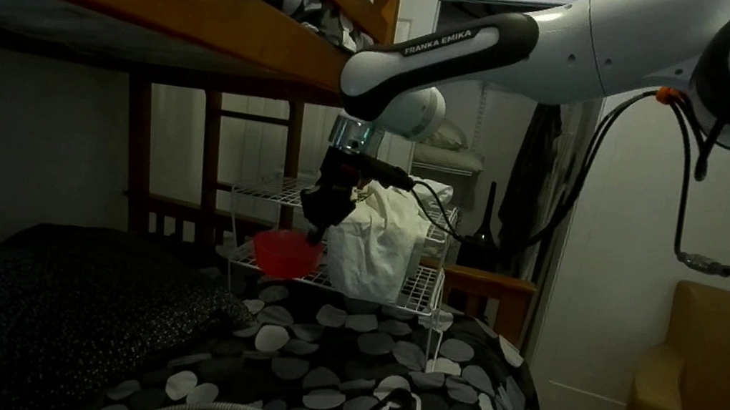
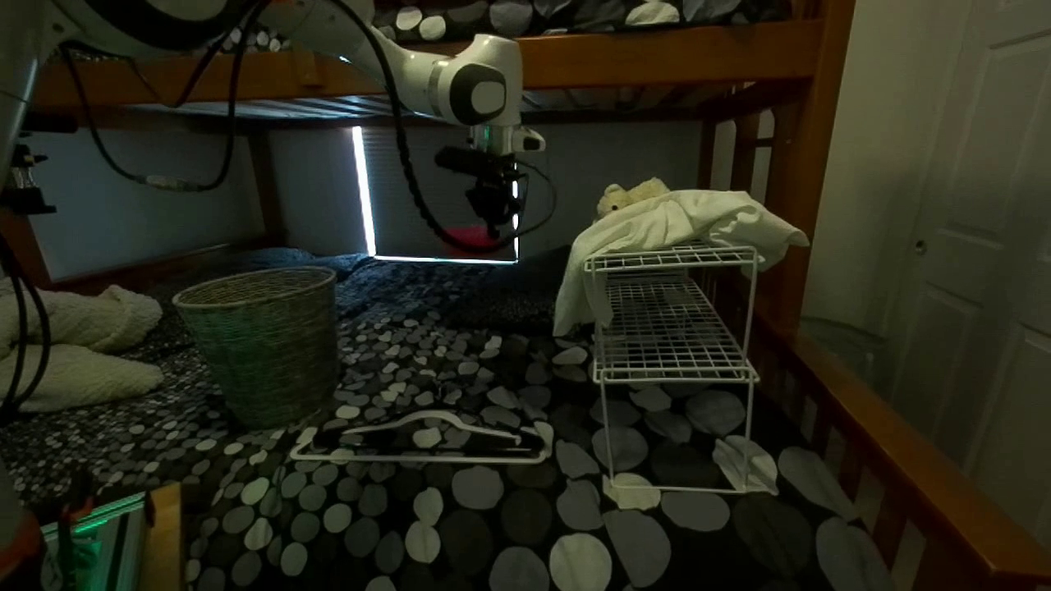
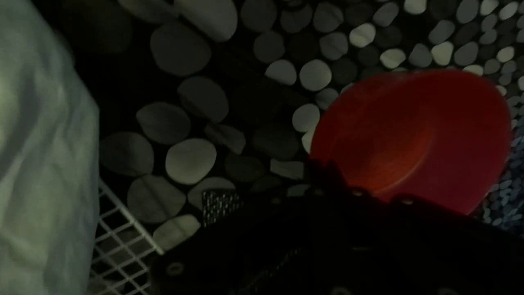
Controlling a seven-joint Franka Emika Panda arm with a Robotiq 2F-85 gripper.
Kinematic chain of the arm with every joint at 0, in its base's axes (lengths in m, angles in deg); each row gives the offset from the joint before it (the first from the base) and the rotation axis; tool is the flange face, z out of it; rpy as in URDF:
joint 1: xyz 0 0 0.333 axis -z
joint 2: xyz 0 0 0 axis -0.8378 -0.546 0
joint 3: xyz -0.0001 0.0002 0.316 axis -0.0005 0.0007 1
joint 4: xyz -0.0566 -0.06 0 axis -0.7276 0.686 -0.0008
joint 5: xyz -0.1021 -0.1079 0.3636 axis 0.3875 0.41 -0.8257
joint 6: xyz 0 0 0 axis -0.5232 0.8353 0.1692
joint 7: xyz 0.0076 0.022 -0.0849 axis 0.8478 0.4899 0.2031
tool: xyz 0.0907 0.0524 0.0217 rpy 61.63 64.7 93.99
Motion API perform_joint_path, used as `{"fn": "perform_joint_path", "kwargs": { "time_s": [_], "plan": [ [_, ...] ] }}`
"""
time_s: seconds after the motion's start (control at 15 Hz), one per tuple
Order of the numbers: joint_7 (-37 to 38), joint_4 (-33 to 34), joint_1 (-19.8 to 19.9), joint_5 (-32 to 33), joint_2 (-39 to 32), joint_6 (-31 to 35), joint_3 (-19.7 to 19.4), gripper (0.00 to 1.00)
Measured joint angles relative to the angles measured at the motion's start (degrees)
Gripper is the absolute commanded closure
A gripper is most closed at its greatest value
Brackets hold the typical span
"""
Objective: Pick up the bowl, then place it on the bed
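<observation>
A red bowl [image 1: 285, 255] hangs in the air from my gripper [image 1: 317, 233]. It also shows in an exterior view [image 2: 470, 238], partly behind a cable, and in the wrist view [image 3: 413, 135]. My gripper is shut on the bowl's rim; it also shows in an exterior view [image 2: 496, 228] and in the wrist view [image 3: 327, 176], where it is very dark. The bowl tilts slightly, and its hollow faces the wrist camera. The bed [image 2: 484, 525], the lower bunk with a black, grey and white pebble-pattern cover, lies below the bowl, apart from it.
A white wire rack [image 2: 673, 373] with a white cloth [image 2: 657, 234] and a teddy bear [image 2: 634, 197] on top stands beside the gripper. A wicker basket [image 2: 263, 353], hangers [image 2: 427, 458] and a dark pillow [image 1: 81, 314] lie on the bed. The upper bunk [image 1: 233, 19] overhangs.
</observation>
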State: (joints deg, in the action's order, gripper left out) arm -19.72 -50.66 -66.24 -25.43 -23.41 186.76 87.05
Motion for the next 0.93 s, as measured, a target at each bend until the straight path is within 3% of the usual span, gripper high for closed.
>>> {"fn": "perform_joint_path", "kwargs": {
  "time_s": [0.73,0.93],
  "plan": [
    [-0.12,-1.17,-0.50,-0.45,-2.77,0.16,0.27,0.99],
    [0.40,-3.83,-1.98,-0.17,-6.48,4.59,0.48,0.99]
  ]
}}
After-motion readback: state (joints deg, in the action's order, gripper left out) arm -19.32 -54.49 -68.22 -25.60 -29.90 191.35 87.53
